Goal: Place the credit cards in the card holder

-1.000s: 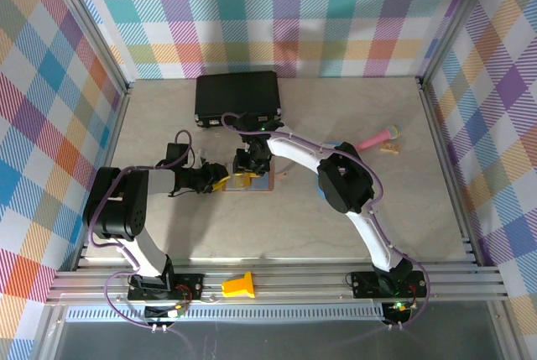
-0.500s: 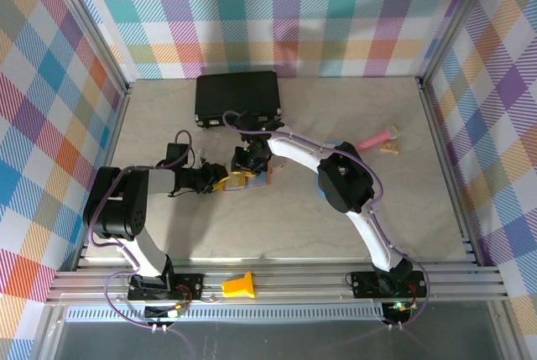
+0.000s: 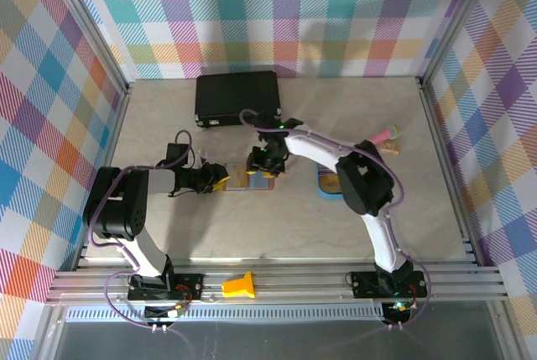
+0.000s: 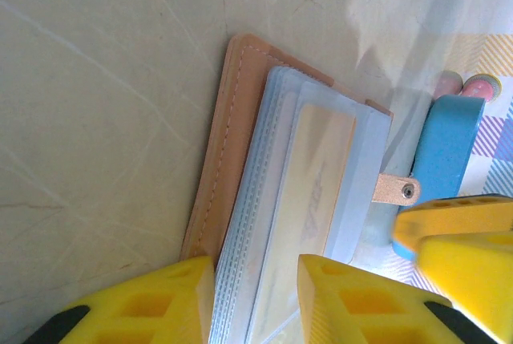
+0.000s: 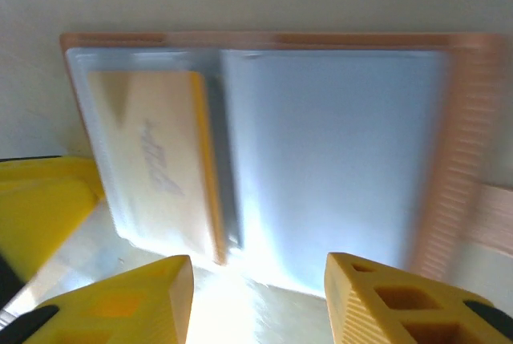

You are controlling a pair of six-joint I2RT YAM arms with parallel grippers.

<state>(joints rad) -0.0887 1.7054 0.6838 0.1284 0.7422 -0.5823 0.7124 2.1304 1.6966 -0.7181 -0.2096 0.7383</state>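
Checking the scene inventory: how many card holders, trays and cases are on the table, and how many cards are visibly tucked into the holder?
card holder: 1
blue tray: 1
black case: 1
card seen inside a holder sleeve: 1
Total: 4

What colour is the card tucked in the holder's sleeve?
Orange-yellow card, seen through the bluish sleeve; clearest in the right wrist view.
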